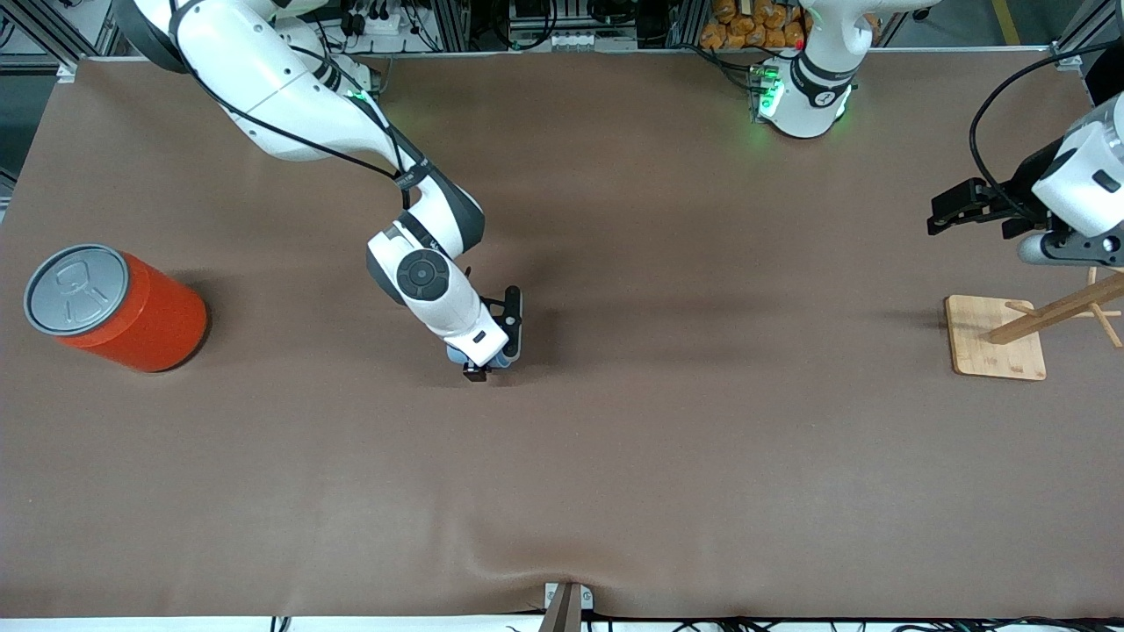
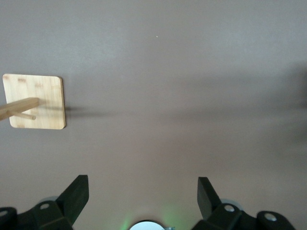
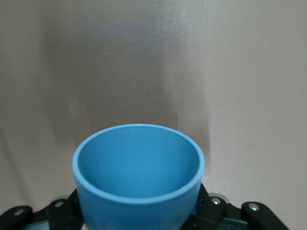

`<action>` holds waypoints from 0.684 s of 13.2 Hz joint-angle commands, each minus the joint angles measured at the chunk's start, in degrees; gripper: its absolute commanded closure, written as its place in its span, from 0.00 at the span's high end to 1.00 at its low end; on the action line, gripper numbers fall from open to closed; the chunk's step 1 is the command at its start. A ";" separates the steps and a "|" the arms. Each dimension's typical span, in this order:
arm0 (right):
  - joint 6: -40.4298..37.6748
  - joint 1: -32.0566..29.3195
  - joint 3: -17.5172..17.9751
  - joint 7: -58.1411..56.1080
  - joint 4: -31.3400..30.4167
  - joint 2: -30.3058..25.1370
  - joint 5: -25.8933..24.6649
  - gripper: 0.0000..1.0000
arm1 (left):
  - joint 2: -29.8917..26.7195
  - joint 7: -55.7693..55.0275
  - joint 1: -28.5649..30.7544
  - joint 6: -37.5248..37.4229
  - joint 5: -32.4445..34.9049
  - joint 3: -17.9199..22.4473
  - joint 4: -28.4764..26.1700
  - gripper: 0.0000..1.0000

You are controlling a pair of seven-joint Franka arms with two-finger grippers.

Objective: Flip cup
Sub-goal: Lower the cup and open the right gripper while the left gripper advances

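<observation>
Cup count is 1, and it sits clamped in the right gripper near the middle of the table. Also on the table are 1 orange can with a grey lid, standing at the right arm's end, and 1 wooden stand with a square base and a slanted post carrying pegs, at the left arm's end. 2 arms are in view.

In the right wrist view the cup is light blue and matte, with a round open mouth facing the camera, a smooth thin rim and a plain inside; no handle shows. From the front only a sliver of blue peeks out below the right wrist, low against the table, so whether it touches the cloth cannot be told.

Black fingers of the right gripper press against the cup's outer wall on both sides, closed just to the cup's width.

Over the left arm's end of the table, above the wooden stand, the left gripper waits with its 2 fingers spread wide and nothing between them.
</observation>
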 commanded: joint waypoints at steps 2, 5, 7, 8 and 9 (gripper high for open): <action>1.51 0.46 -0.87 -1.13 0.95 -0.12 -1.46 1.00 | 0.67 2.30 0.12 -1.22 -1.00 0.16 1.19 1.00; -5.39 -0.42 -0.60 -0.78 3.23 -1.70 -0.41 1.00 | 0.76 2.30 -0.32 -1.22 -1.00 0.16 1.28 1.00; -14.45 -0.95 -0.52 3.07 6.30 -4.16 1.60 1.00 | 2.07 2.22 -0.93 -1.22 -1.79 -0.19 1.37 1.00; -18.40 -1.04 -0.52 5.53 7.53 -5.91 2.83 1.00 | 2.69 1.61 -0.93 -1.14 -3.62 -0.63 1.28 1.00; -21.14 -1.30 -0.69 8.34 7.89 -7.58 3.19 1.00 | 4.26 1.77 -0.85 -1.22 -3.90 -0.72 1.28 1.00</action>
